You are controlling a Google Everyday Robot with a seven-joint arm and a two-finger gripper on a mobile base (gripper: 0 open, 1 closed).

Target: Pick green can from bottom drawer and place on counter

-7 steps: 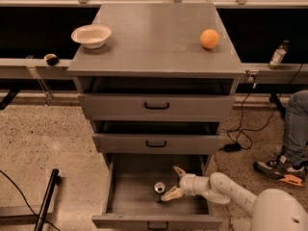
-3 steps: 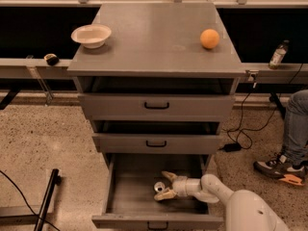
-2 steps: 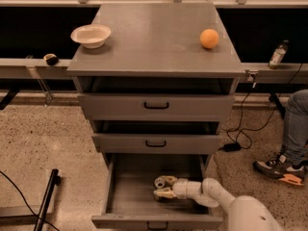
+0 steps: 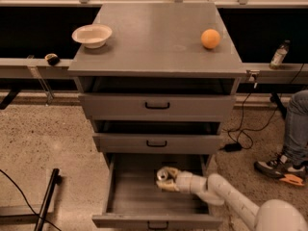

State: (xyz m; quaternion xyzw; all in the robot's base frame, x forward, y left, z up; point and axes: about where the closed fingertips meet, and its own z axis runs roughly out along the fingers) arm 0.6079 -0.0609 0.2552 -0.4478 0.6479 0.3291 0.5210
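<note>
The bottom drawer [image 4: 115, 196] is pulled open below two shallower grey drawers. The green can [image 4: 161, 175] lies inside it near the middle, slightly towards the back, and mostly its shiny silver top shows. My gripper [image 4: 166, 179] reaches into the drawer from the right, its pale fingers [image 4: 169, 170] closed around the can, one above and one below. The white arm [image 4: 231, 201] runs off to the lower right. The counter [image 4: 154, 28] is the grey cabinet top.
A white bowl [image 4: 92, 34] stands on the counter's left and an orange [image 4: 210, 38] on its right. A clear bottle [image 4: 278, 54] stands on the narrow ledge at right. A person's leg and shoe [image 4: 281, 167] and cables are at right. A black stand [image 4: 48, 196] is at lower left.
My gripper has moved left inside the drawer to the can, and its fingers have closed around it. The can has shifted slightly. Nothing on the counter has moved.
</note>
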